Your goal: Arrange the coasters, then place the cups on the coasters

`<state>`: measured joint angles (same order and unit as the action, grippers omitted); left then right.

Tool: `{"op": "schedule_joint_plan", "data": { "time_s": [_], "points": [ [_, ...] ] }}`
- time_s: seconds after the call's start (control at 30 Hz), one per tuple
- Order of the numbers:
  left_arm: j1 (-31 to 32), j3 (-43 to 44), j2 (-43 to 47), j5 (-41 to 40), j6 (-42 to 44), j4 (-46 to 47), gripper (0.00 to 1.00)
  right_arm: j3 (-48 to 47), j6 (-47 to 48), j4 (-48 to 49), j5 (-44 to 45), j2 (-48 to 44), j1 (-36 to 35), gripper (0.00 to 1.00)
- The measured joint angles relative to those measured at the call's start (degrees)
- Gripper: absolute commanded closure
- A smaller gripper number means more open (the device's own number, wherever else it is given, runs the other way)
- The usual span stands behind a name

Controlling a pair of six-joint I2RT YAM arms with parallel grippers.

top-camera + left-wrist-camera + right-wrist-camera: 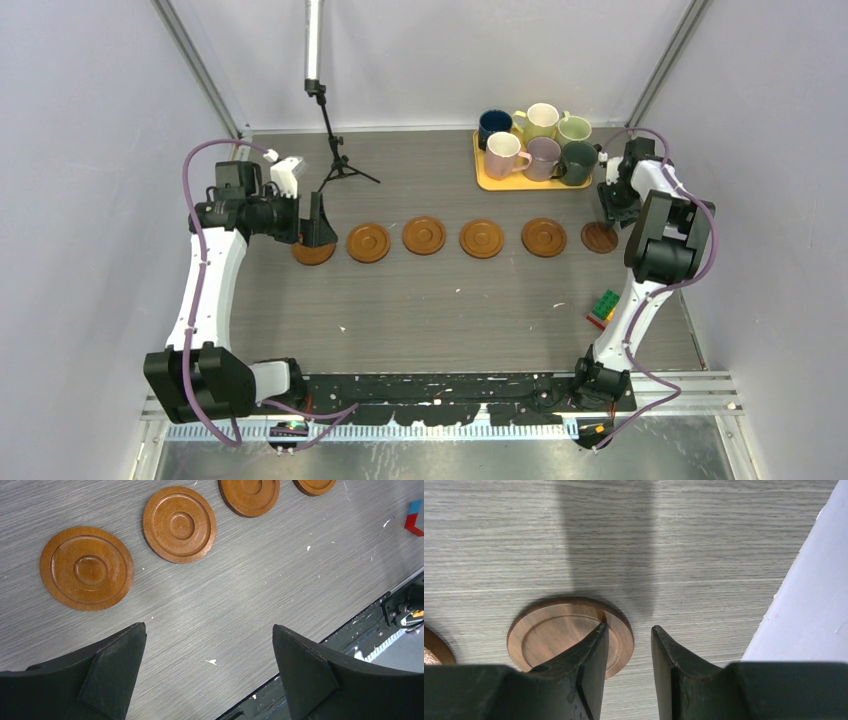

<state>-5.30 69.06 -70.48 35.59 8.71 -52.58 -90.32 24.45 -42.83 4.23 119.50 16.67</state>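
Six brown coasters lie in a row across the table, from the leftmost coaster (313, 254) to the darker coaster (599, 238) at the right end. My left gripper (318, 235) hangs wide open over the leftmost one; in its wrist view, the left gripper (207, 630) has only bare table between its fingers and a coaster (86, 568) lies ahead. My right gripper (629, 627) stands part open low over the darker coaster (559, 630), one finger over the disc, the other beyond its rim. Six cups, such as the pink cup (503, 154), stand on the yellow tray (486, 181).
A black tripod stand (335, 155) rises at the back left. A multicoloured toy block (604, 305) lies near the right arm's forearm. The right wall (809, 595) is close beside the right gripper. The black base rail (450, 385) runs along the near edge.
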Motion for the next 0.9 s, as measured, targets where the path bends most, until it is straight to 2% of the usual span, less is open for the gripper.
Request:
{"op": "schedule_joint_plan", "data": {
  "time_s": [0.17,0.37,0.5,0.63,0.9],
  "points": [
    [0.0,0.0,-0.1,0.0,1.1,-0.3,0.00,-0.6,-1.2,-1.1,-3.1,-1.0,0.3,0.44],
    [0.0,0.0,0.4,-0.7,3.3,-1.9,0.00,-6.9,-3.5,-5.5,-10.1,-6.9,0.3,0.29],
    [0.0,0.0,1.3,-1.0,5.0,-2.8,0.00,-11.8,-5.2,-6.5,-15.0,-12.6,0.3,0.29],
    [0.3,0.0,1.3,-1.0,6.3,-3.7,0.00,-14.8,-7.7,-5.9,-18.1,-14.5,0.3,0.29],
    [4.6,0.0,0.3,-1.1,8.0,-3.8,0.00,-19.3,-12.0,-4.1,-20.6,-3.9,0.4,0.42]
  ]
}}
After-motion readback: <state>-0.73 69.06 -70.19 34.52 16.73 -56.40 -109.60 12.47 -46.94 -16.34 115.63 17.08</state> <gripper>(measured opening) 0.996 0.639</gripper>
